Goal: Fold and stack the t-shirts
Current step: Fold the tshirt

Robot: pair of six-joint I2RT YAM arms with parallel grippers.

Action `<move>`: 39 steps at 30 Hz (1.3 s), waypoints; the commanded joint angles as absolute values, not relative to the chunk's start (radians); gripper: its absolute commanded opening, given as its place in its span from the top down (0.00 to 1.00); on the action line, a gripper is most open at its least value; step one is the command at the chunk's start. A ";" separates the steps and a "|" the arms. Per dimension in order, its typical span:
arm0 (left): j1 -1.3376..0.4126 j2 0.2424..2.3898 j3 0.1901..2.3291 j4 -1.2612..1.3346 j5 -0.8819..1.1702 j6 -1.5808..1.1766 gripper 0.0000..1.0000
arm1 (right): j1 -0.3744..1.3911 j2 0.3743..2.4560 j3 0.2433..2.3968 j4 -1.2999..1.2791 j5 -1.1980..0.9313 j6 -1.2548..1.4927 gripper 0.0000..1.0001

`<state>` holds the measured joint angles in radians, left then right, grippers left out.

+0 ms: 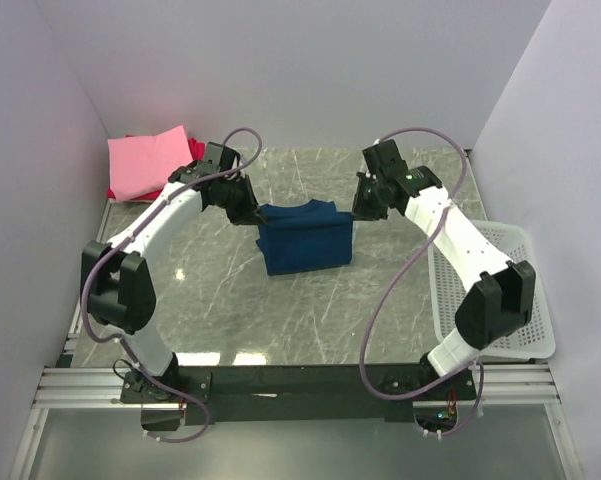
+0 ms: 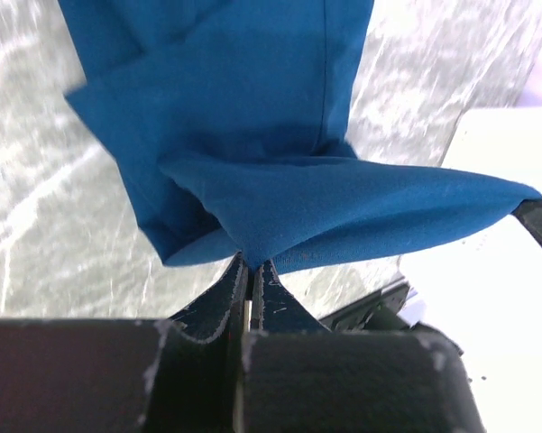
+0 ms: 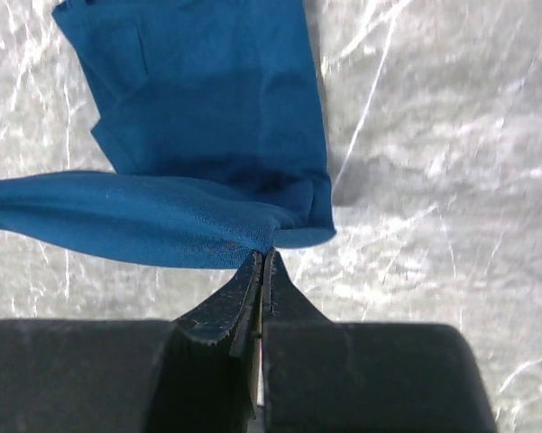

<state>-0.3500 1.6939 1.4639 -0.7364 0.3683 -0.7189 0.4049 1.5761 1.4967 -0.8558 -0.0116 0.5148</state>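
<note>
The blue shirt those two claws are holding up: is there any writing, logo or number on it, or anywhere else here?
No text can be read anywhere.
The blue t-shirt shows only plain cloth in all three views.
The pink t-shirt and the white basket carry no visible lettering either.

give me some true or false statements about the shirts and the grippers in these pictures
1. The left gripper is shut on an edge of the blue shirt. True.
2. The right gripper hangs open above the table. False: it is shut on the blue shirt too, at the other end of the same edge.
3. The pink shirt lies on top of a red shirt in the far left corner. True.
4. The blue shirt lies in the basket. False: it is at mid-table between the arms, and the basket stands off to the right.
</note>
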 commanded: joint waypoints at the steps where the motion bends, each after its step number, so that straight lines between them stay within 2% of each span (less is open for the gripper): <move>1: -0.315 1.729 1.532 -0.723 0.342 -0.701 1.00 | 0.380 1.629 1.593 -0.838 0.052 0.469 1.00; 21: -0.206 2.054 1.818 -0.778 0.402 -0.670 1.00 | 0.321 2.087 2.081 -0.911 0.003 0.394 1.00; 37: -0.155 2.146 1.845 -0.779 0.425 -0.692 0.99 | 0.293 2.296 2.255 -0.937 -0.100 0.371 1.00; 38: -0.152 2.152 1.851 -0.787 0.422 -0.695 0.94 | 0.293 2.305 2.261 -0.940 -0.100 0.371 0.92; 39: -0.149 2.157 1.859 -0.805 0.414 -0.696 0.87 | 0.291 2.312 2.278 -0.942 -0.112 0.370 0.79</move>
